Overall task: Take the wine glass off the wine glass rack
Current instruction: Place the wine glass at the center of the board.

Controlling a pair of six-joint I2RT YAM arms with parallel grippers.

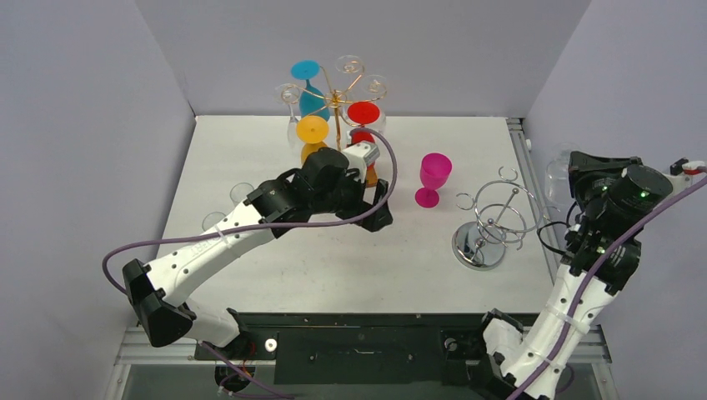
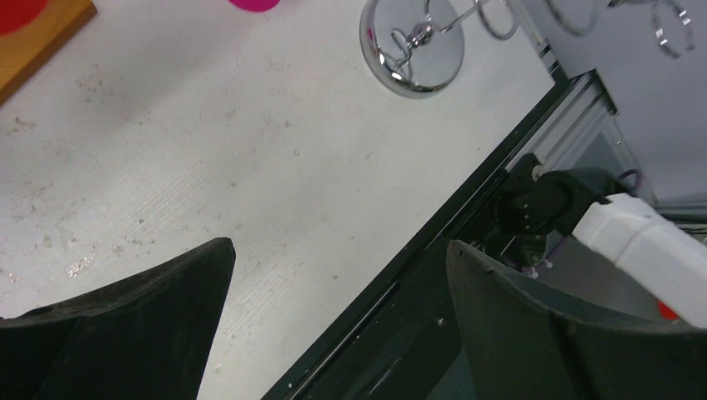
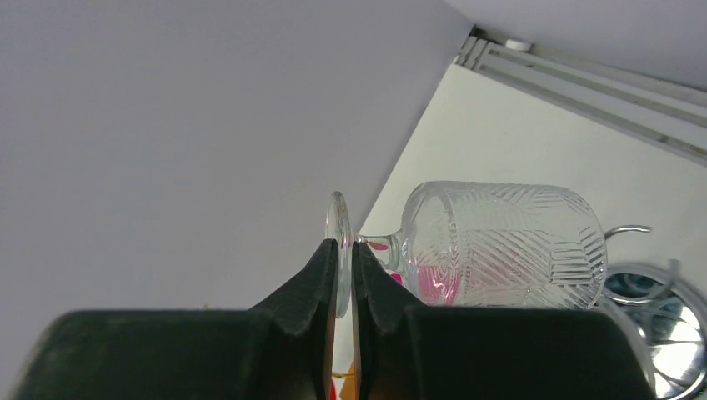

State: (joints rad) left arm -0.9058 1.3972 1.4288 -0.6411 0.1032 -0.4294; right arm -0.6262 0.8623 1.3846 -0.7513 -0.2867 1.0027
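Observation:
The wine glass rack [image 1: 337, 107], gold wire with curled arms, stands at the back centre; a corner of its wooden base [image 2: 32, 43] shows in the left wrist view. Blue [image 1: 309, 86], yellow [image 1: 313, 129] and red [image 1: 363, 112] glasses hang on it, with clear ones. My right gripper [image 3: 343, 243] is shut on the round foot of a clear patterned wine glass [image 3: 500, 246], held upside down off the rack at the right wall [image 1: 557, 177]. My left gripper [image 1: 382, 204] is open just right of the rack's base, with nothing between its fingers [image 2: 340, 246].
A pink glass [image 1: 433, 177] stands upright right of the rack. A chrome wire stand [image 1: 490, 225] on a round silver base sits front right. Two clear glasses [image 1: 241, 192] stand by the left arm. Grey walls close in the table on three sides.

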